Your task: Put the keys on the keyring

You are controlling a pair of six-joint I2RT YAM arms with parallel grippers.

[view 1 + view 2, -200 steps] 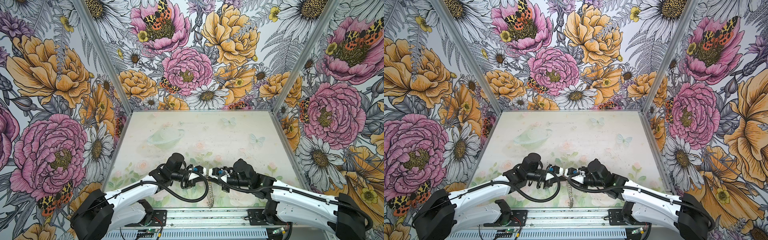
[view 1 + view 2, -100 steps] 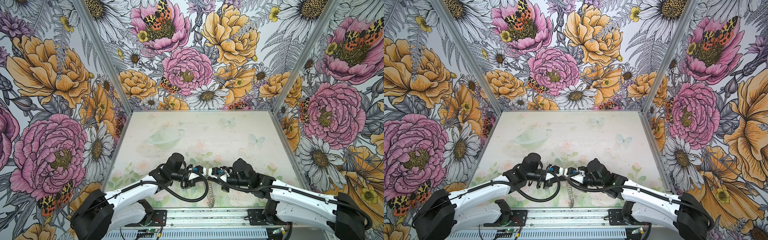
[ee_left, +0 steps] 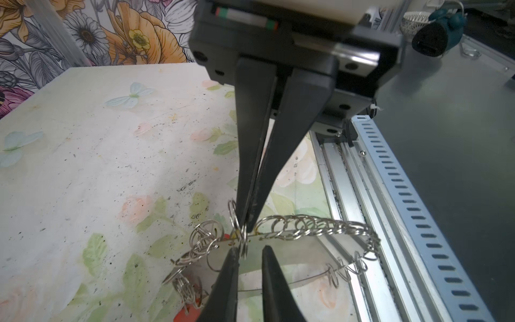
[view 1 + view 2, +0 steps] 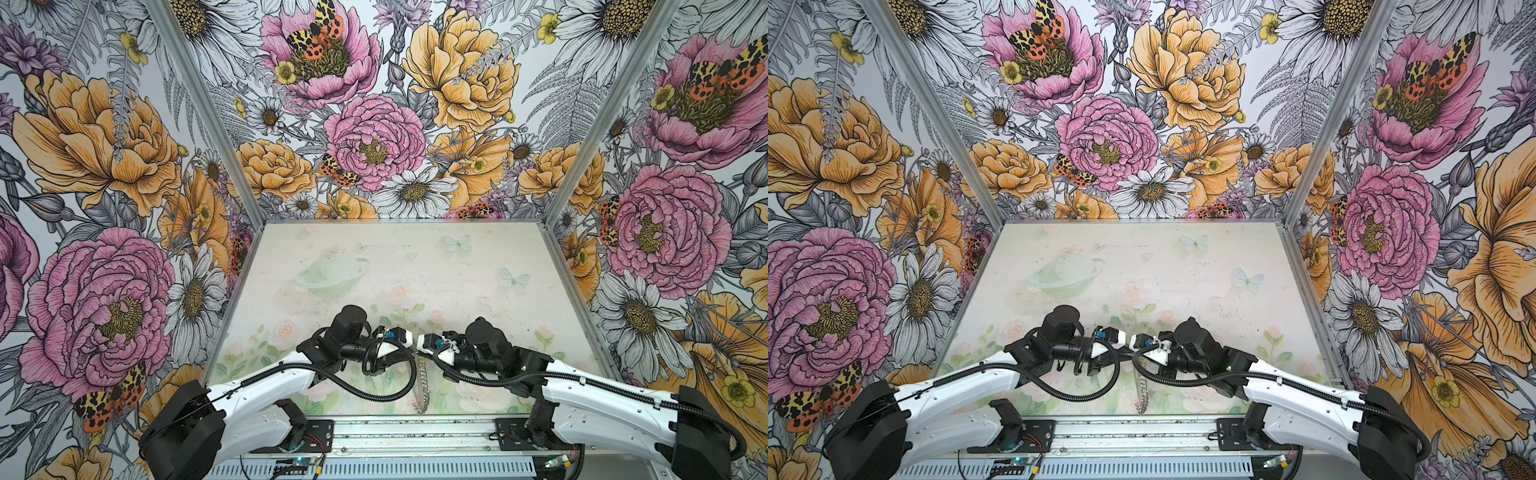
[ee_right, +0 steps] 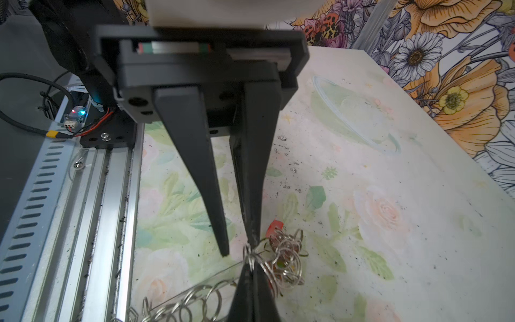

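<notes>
Claws are facing each other tip to tip above the near middle of the worktop (image 4: 415, 270) in both top views. Right claw (image 3: 246, 225) is pinching its two fingers together on one small split ring at the rim of the keyring (image 3: 292, 248), with no gap showing between them. Left claw (image 3: 250, 251) is standing with its fingers a little apart, both on the same side of the flat grey band. Whether either finger is touching the band I cannot tell. In a top view the keyring (image 4: 422, 386) is showing edge-on beneath the claws, looking like a short chain running toward the rail (image 4: 415, 428) at the near edge. A red tag (image 5: 274, 225) is showing among the bunched split rings just beside the claws' tips, and its key is hidden.
</notes>
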